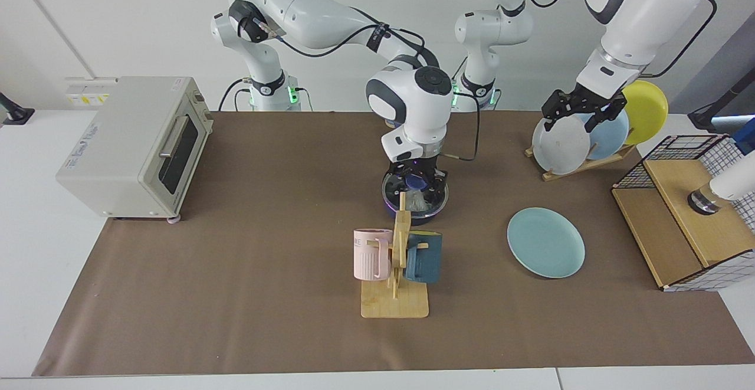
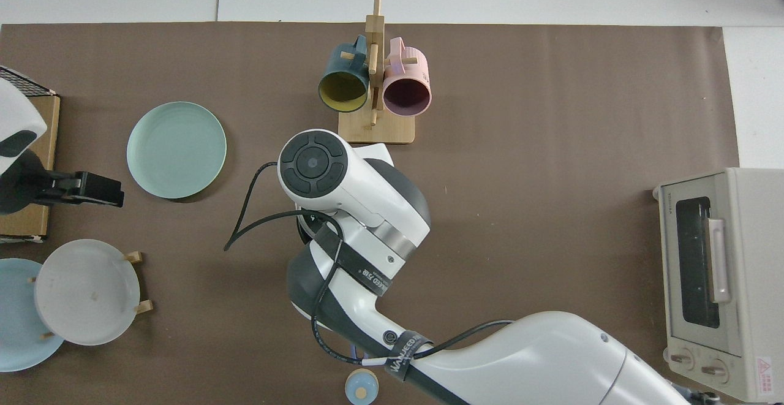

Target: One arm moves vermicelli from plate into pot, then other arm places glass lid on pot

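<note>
The vermicelli [image 1: 417,202] lies inside the pot [image 1: 414,208], a pale bundle seen through the glass lid [image 1: 414,192], which sits level on the pot's rim. The pot stands near the middle of the worktop [image 1: 265,260], just behind the wooden mug stand [image 1: 396,272]. The right end effector [image 1: 417,179] reaches straight down onto the lid, its fingers clamped on the blue knob [image 1: 416,182]. In the top view this arm's wrist hides the pot and the lid entirely.

The plate [image 1: 546,242] lies flat and bare on the worktop, well apart from the pot, toward the left arm's side; the top view shows it too [image 2: 176,149].

The left end effector [image 1: 581,108] waits raised in front of the plate rack [image 1: 581,163], where a white plate [image 1: 560,137], a light blue plate [image 1: 607,136] and a yellow plate [image 1: 647,110] stand on edge. Its fingers are spread apart.

A pink mug [image 1: 371,254] and a dark teal mug [image 1: 423,257] hang on the stand. A toaster oven [image 1: 133,145] sits at the far end of the worktop.
</note>
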Motion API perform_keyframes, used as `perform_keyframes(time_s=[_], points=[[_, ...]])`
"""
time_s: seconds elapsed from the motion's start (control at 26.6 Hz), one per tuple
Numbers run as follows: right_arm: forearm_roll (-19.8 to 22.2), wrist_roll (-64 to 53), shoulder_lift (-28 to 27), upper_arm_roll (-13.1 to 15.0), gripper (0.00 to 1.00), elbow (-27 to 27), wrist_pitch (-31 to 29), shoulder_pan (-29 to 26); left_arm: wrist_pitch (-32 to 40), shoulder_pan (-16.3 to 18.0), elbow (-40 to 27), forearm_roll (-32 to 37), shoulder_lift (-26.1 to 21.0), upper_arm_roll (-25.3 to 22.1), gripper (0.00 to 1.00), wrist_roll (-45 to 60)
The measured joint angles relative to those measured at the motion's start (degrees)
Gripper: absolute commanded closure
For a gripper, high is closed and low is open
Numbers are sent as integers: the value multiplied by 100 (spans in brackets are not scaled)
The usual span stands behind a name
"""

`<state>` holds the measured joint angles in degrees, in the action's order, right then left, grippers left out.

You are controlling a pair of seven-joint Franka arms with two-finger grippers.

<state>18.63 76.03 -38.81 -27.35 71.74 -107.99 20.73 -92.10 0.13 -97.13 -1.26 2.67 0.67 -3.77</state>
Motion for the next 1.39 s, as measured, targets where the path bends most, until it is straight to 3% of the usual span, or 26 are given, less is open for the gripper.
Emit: perform_keyframes(time_s=[1.39], points=[[0, 119, -64, -20, 100, 16, 100, 63, 0, -6, 0, 0, 20, 18, 0, 0]])
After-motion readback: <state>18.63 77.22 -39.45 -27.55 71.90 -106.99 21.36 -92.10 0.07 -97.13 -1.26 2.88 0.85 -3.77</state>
